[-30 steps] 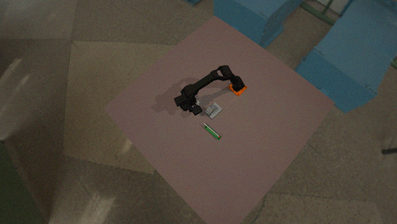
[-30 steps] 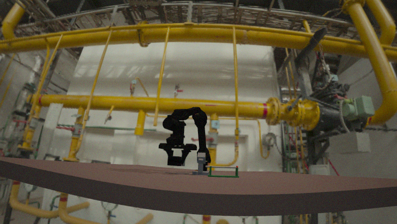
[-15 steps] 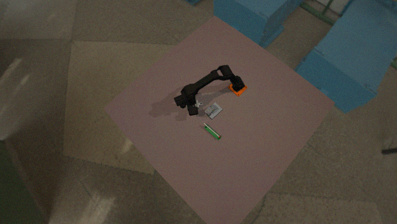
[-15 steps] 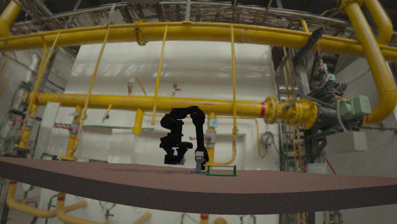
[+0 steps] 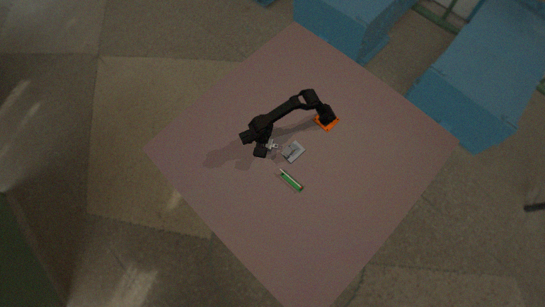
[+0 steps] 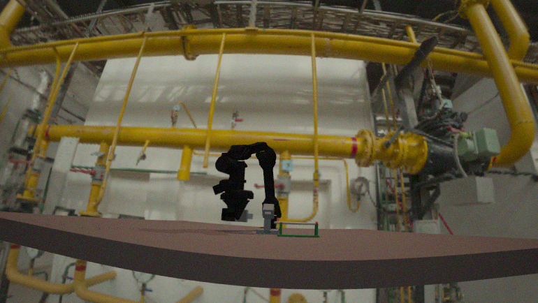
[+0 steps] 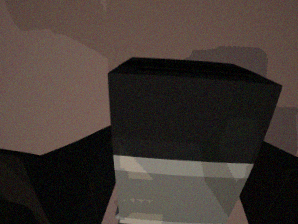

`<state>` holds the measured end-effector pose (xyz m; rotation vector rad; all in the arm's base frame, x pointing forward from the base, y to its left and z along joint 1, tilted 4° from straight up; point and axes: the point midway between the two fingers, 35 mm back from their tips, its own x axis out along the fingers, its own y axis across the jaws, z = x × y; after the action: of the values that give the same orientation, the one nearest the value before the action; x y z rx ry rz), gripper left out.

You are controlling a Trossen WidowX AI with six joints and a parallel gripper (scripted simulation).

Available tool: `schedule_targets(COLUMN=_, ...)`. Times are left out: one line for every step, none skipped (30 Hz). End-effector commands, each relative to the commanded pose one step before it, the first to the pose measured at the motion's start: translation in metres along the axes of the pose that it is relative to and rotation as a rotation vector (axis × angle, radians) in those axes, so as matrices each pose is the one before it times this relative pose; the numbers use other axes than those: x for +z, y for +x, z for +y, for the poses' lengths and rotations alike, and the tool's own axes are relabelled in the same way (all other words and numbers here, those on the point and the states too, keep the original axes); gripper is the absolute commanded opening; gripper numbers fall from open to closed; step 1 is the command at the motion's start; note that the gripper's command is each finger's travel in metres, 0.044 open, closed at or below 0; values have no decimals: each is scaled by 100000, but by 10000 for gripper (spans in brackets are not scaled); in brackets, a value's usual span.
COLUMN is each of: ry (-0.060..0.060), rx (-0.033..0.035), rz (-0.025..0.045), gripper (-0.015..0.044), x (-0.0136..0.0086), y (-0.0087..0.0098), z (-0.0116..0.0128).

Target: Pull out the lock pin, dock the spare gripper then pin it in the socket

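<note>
Yellow pipes cross behind the pinkish tabletop (image 5: 343,190) (image 6: 301,248), where the fingers (image 5: 266,143) (image 6: 236,214) grip the spare gripper (image 5: 270,144) (image 6: 245,215) (image 7: 176,129), its lower end cut off up close, near the grey mount (image 5: 299,150) (image 6: 267,216), whose socket details blur, beside the green rack (image 5: 291,181) (image 6: 298,236)

"Does any lettering, brand, number or sign read clearly in the three views?"

"None does. The pale block (image 7: 184,192) at the end effector (image 7: 176,129) shows faint marks, too small to make out, and the grey mount (image 6: 267,212) beside the end effector (image 6: 236,214) has a light patch, likewise illegible."
</note>
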<state>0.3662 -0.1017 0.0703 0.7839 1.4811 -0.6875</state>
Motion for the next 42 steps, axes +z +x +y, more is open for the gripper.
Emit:
schedule_targets(ry=8181, rx=522, rz=-939, gripper=0, x=31, y=-367, z=-37)
schedule_targets(ry=2517, rx=4, rz=-6, gripper=0, x=2, y=-4, z=-13)
schedule_targets(ry=2517, rx=4, rz=-6, gripper=0, x=2, y=-4, z=-13)
schedule_targets(ry=2517, rx=4, rz=-6, gripper=0, x=2, y=-4, z=-13)
schedule_targets(ry=2517, rx=4, rz=-6, gripper=0, x=3, y=-4, z=-13)
schedule_targets(ry=2517, rx=4, rz=-6, gripper=0, x=3, y=-4, z=-13)
schedule_targets(ry=2517, rx=4, rz=-5, gripper=0, x=3, y=-4, z=-12)
schedule_targets(ry=2517, rx=4, rz=-5, gripper=0, x=4, y=-4, z=-12)
schedule_targets(ry=2517, rx=4, rz=-5, gripper=0, x=4, y=-4, z=-12)
schedule_targets(ry=2517, rx=5, rz=-5, gripper=0, x=4, y=-4, z=-12)
schedule_targets(ry=2517, rx=5, rz=-5, gripper=0, x=5, y=-4, z=-12)
schedule_targets(ry=2517, rx=5, rz=-5, gripper=0, x=5, y=-4, z=-12)
schedule_targets(ry=2517, rx=5, rz=-5, gripper=0, x=5, y=-4, z=-12)
schedule_targets(ry=2517, rx=5, rz=-5, gripper=0, x=5, y=-4, z=-12)
schedule_targets(ry=2517, rx=5, rz=-4, gripper=0, x=6, y=-4, z=-12)
schedule_targets(ry=2517, rx=5, rz=-4, gripper=0, x=6, y=-4, z=-11)
schedule_targets(ry=2517, rx=5, rz=-4, gripper=0, x=6, y=-4, z=-11)
schedule_targets(ry=2517, rx=5, rz=-4, gripper=0, x=7, y=-4, z=-11)
schedule_targets(ry=2517, rx=5, rz=-4, gripper=0, x=7, y=-4, z=-11)
schedule_targets(ry=2517, rx=6, rz=-4, gripper=0, x=7, y=-4, z=-11)
schedule_targets(ry=2517, rx=6, rz=-4, gripper=0, x=7, y=-4, z=-11)
schedule_targets(ry=2517, rx=6, rz=-3, gripper=0, x=8, y=-4, z=-10)
schedule_targets(ry=2517, rx=6, rz=-3, gripper=0, x=8, y=-4, z=-10)
schedule_targets(ry=2517, rx=6, rz=-3, gripper=0, x=8, y=-4, z=-10)
schedule_targets(ry=2517, rx=6, rz=-3, gripper=0, x=8, y=-4, z=-10)
schedule_targets(ry=2517, rx=6, rz=-3, gripper=0, x=9, y=-4, z=-10)
schedule_targets(ry=2517, rx=6, rz=-3, gripper=0, x=9, y=-4, z=-9)
schedule_targets(ry=2517, rx=6, rz=-3, gripper=0, x=9, y=-4, z=-9)
schedule_targets(ry=2517, rx=6, rz=-2, gripper=0, x=9, y=-4, z=-9)
schedule_targets(ry=2517, rx=6, rz=-2, gripper=0, x=10, y=-4, z=-9)
schedule_targets(ry=2517, rx=7, rz=-3, gripper=0, x=10, y=-4, z=-9)
schedule_targets(ry=2517, rx=7, rz=-3, gripper=0, x=10, y=-4, z=-8)
schedule_targets(ry=2517, rx=7, rz=-3, gripper=0, x=10, y=-4, z=-8)
schedule_targets(ry=2517, rx=7, rz=-3, gripper=0, x=10, y=-4, z=-8)
schedule_targets(ry=2517, rx=7, rz=-3, gripper=0, x=10, y=-4, z=-8)
schedule_targets(ry=2517, rx=7, rz=-2, gripper=0, x=11, y=-4, z=-7)
schedule_targets(ry=2517, rx=7, rz=-2, gripper=0, x=11, y=-4, z=-7)
schedule_targets(ry=2517, rx=7, rz=-2, gripper=0, x=11, y=-4, z=-7)
schedule_targets(ry=2517, rx=7, rz=-2, gripper=0, x=11, y=-4, z=-6)
schedule_targets(ry=2517, rx=7, rz=-2, gripper=0, x=11, y=-4, z=-6)
schedule_targets(ry=2517, rx=7, rz=-2, gripper=0, x=11, y=-4, z=-6)
schedule_targets(ry=2517, rx=7, rz=-1, gripper=0, x=12, y=-4, z=-6)
